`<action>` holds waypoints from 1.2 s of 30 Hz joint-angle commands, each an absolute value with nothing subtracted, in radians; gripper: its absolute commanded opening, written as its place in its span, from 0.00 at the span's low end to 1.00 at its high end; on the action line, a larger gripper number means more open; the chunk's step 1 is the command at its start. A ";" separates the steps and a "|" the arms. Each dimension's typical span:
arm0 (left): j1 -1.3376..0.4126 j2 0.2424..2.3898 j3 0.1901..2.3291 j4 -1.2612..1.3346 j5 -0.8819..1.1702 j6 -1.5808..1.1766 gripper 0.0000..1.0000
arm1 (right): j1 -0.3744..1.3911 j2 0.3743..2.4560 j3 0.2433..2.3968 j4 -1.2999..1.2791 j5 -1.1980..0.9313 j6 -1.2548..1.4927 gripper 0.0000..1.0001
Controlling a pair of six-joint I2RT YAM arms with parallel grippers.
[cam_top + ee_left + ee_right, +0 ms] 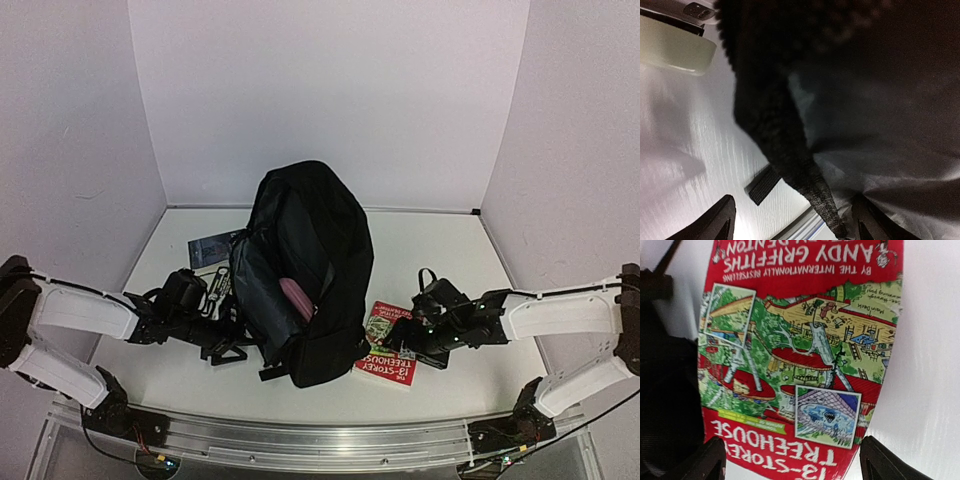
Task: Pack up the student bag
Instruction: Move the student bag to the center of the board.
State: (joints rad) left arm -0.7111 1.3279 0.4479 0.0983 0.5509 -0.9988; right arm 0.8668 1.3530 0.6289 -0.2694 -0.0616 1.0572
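Observation:
The student bag [310, 270], big, black and soft, lies open in the middle of the table, grey lining [880, 170] showing. Something pink [297, 297] sits in its mouth. My left gripper [225, 338] is at the bag's left side. In the left wrist view its jaws [795, 227] are wide apart, and a black knitted strap [805, 165] runs between them, close to the right finger [875, 225]. A red "13-Storey Treehouse" book [388, 345] lies flat right of the bag. My right gripper [792, 465] hangs open over the book [800, 350], a finger on each side of its title end.
A dark blue booklet [212, 245] and small loose items [222, 285] lie behind the left gripper. A loose webbing end [765, 185] rests on the table. A black loop [428, 277] sticks up by the right wrist. A metal rail [300, 440] runs along the near edge.

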 commanded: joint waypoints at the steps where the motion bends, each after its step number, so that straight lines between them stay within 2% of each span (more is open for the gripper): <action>1: -0.716 1.454 0.523 0.322 0.578 -1.003 0.76 | 0.875 1.282 0.668 -0.229 0.024 1.099 0.89; 12: -0.673 1.693 0.723 0.433 0.554 -0.984 0.64 | 0.960 1.232 0.679 -0.244 0.069 1.095 0.91; 17: -0.605 1.819 0.823 0.503 0.611 -0.982 0.56 | 1.029 1.283 0.708 -0.225 0.092 1.072 0.89; 22: -0.534 1.892 0.892 0.517 0.630 -0.948 0.53 | 1.124 1.356 0.753 -0.212 0.149 1.011 0.86; 28: -0.495 1.928 0.984 0.416 0.621 -0.862 0.52 | 1.178 1.503 0.841 -0.184 0.223 0.957 0.84; 31: -0.475 1.878 0.988 0.366 0.594 -0.824 0.53 | 1.175 1.575 0.902 -0.184 0.299 0.957 0.85; 36: -0.460 1.747 1.036 0.109 0.460 -0.689 0.75 | 1.098 1.706 0.979 -0.180 0.330 0.957 0.86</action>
State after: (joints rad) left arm -0.4731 1.8809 0.9686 0.3249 0.5764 -0.8304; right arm 1.1596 1.6259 0.9039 -0.2018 0.2428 0.9745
